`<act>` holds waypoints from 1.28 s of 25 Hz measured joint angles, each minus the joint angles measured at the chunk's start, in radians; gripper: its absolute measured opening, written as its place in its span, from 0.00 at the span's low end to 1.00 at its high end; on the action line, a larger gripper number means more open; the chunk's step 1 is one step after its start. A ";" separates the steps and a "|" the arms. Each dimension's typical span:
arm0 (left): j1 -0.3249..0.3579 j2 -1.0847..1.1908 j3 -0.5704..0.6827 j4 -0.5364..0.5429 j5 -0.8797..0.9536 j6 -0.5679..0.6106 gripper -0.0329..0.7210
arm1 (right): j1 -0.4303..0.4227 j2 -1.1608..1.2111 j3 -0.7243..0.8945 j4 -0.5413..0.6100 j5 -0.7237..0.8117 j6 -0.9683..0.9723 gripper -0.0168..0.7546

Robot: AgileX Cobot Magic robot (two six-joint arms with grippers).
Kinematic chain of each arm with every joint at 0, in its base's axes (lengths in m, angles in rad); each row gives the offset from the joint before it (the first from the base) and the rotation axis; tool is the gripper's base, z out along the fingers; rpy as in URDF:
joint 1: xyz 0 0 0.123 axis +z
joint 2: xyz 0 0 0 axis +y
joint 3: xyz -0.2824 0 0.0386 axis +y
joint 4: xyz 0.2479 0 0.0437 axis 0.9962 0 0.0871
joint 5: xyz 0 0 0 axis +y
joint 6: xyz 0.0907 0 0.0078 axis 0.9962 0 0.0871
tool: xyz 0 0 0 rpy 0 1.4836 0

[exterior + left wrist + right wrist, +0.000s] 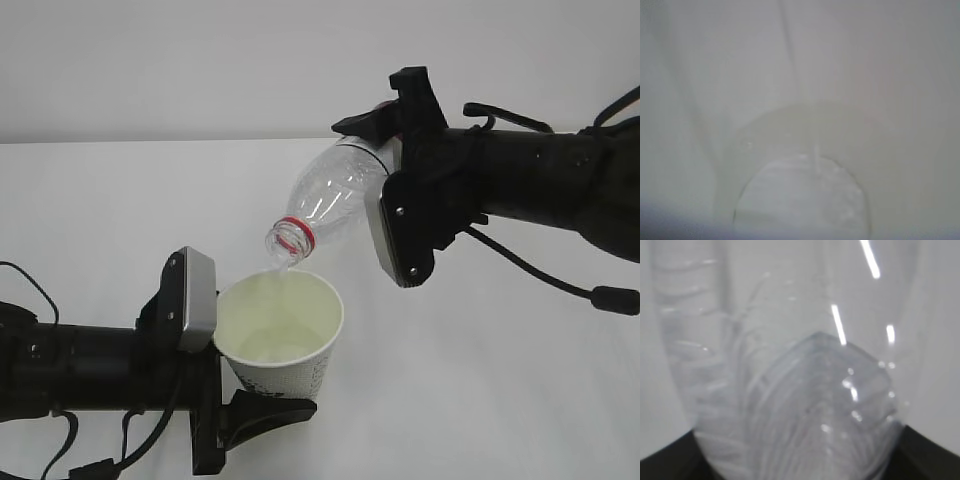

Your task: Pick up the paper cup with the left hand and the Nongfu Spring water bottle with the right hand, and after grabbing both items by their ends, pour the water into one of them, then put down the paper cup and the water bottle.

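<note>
Nearest the exterior camera, the left hand point(262, 392), a black robot arm with a grey-silver plate on top and black cables trailing below it, reaches in from the lower left and grips the small white tapered paper cup point(281, 345) by its lower end, one black finger point(268, 410) showing against the cup's base. Its jaws stand apart at the width of the cup. This cup is held a little tilted above the white table point(500, 380), its cream-white mouth open upward and toward the camera, dark print visible on its outer wall.

Above and to the right, the right hand point(400, 170), a bulkier black arm with a grey-silver plate and a looping black cable, clamps the clear ribbed plastic Nongfu Spring water bottle point(330, 200) around its rear end. That bottle slants down to the left, its uncapped mouth with the red neck ring just over the far rim of the cup. A thin stream of clear water point(285, 270) falls from the mouth into the cup.

Left wrist view looks into the cup's pale interior, where a stream meets a pool of water at the bottom. Right wrist view is filled by the bottle's ribbed transparent wall, with dark gripper parts at both lower corners
</note>
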 joint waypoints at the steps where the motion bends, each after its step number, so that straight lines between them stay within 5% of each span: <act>1: 0.000 0.000 0.000 0.000 0.000 0.000 0.72 | 0.000 0.000 0.000 0.000 0.000 -0.001 0.68; 32: 0.000 0.000 0.000 -0.004 0.000 0.000 0.72 | 0.000 0.000 -0.002 0.000 -0.002 -0.008 0.68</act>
